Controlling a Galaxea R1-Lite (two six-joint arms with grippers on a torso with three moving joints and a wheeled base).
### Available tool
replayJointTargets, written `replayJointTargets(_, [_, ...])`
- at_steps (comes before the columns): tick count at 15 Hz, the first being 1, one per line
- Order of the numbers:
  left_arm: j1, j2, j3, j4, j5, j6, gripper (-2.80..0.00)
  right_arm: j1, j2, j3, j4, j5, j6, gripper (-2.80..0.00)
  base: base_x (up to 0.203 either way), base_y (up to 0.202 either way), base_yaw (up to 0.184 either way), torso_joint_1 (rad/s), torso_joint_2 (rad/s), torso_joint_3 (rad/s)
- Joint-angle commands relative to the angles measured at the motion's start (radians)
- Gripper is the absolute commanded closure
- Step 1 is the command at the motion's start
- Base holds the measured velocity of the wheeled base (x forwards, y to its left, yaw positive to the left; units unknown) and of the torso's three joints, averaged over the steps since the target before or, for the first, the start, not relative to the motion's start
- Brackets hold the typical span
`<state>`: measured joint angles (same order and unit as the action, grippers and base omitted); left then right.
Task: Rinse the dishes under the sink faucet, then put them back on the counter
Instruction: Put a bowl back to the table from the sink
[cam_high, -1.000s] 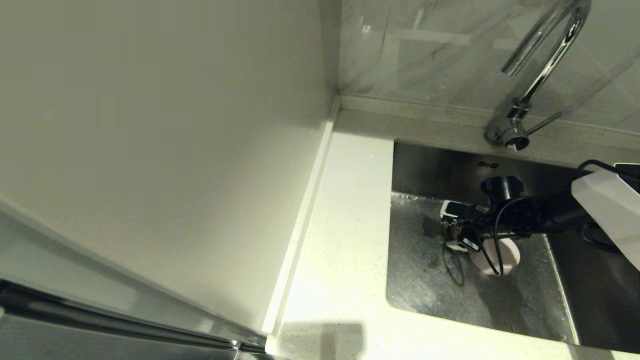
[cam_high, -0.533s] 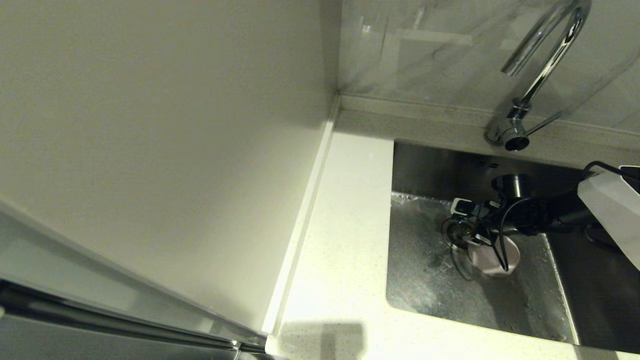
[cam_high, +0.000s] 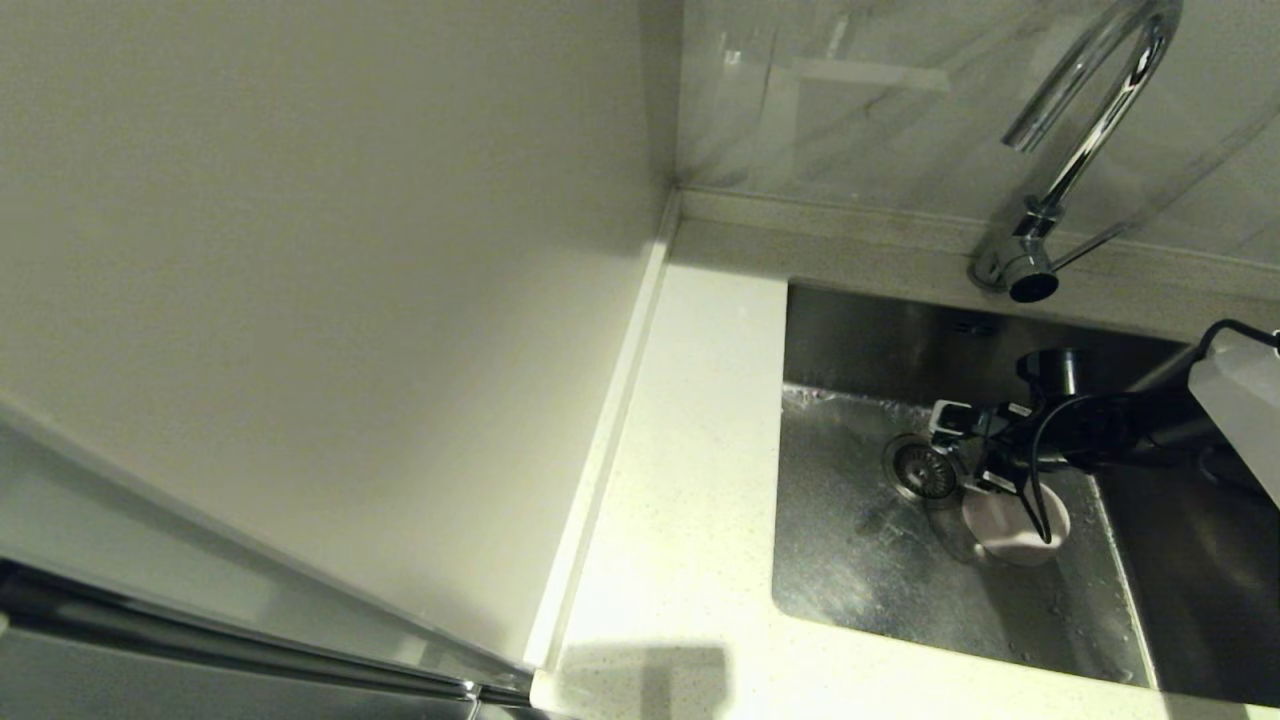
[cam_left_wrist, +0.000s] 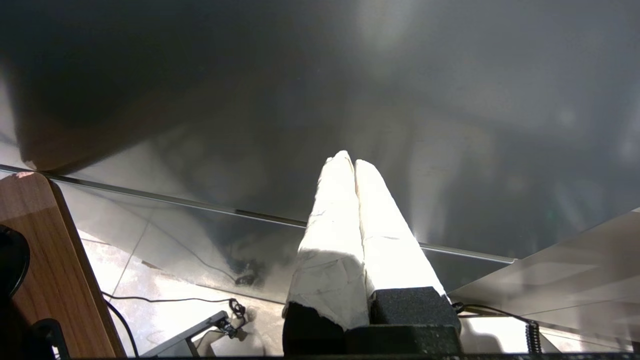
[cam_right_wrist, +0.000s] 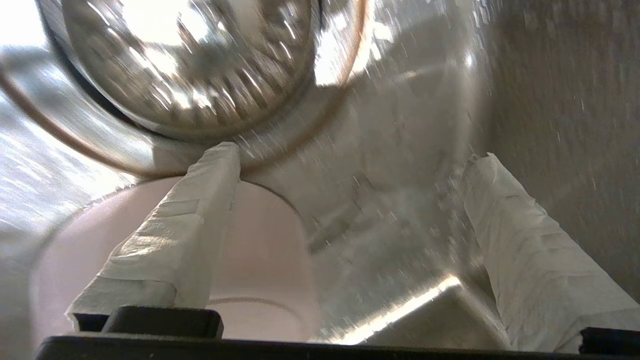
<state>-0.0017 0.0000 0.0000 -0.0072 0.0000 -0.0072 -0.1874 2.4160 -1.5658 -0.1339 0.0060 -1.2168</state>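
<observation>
- The right end effector (cam_high: 965, 458) has slid toward the right side of the sink (cam_high: 860, 560) since the earlier frame, so the round strainer drain (cam_high: 922, 470), half hidden before, now shows in full beside it.
- The pale pink bowl (cam_high: 1015, 525) lies on the sink floor, just right of the drain and a little farther right than before.
- In the right wrist view the right end effector's taped fingers (cam_right_wrist: 165, 245) are spread wide; one sits over the pink bowl's rim, the other over bare steel, gripping nothing.
- The faucet (cam_high: 1075, 150) is unchanged above the sink's back edge.
- The white speckled bench (cam_high: 690, 480) left of the sink looks the same.
- The left end effector (cam_left_wrist: 352, 165) is parked away from the sink, fingers pressed together.
</observation>
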Motion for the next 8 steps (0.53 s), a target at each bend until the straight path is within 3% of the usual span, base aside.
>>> replayJointTargets(1, [0.000, 0.000, 0.002, 0.000, 0.000, 0.000, 0.00, -0.021, -0.003, -0.005, -0.005, -0.013, -0.012, -2.80, 0.000, 0.000, 0.000, 0.000, 0.00, 0.000])
replayJointTargets(5, [0.000, 0.000, 0.003, 0.000, 0.000, 0.000, 0.00, -0.039, -0.044, 0.008, 0.025, -0.032, 0.001, -2.80, 0.000, 0.000, 0.000, 0.000, 0.00, 0.000])
replayJointTargets(7, [0.000, 0.000, 0.003, 0.000, 0.002, 0.000, 0.00, -0.050, -0.131, 0.042, 0.176, -0.007, 0.018, -2.80, 0.000, 0.000, 0.000, 0.000, 0.00, 0.000])
replayJointTargets(8, [0.000, 0.000, 0.003, 0.000, 0.000, 0.000, 0.00, -0.057, -0.189, 0.057, 0.318, 0.012, 0.033, -2.80, 0.000, 0.000, 0.000, 0.000, 0.00, 0.000])
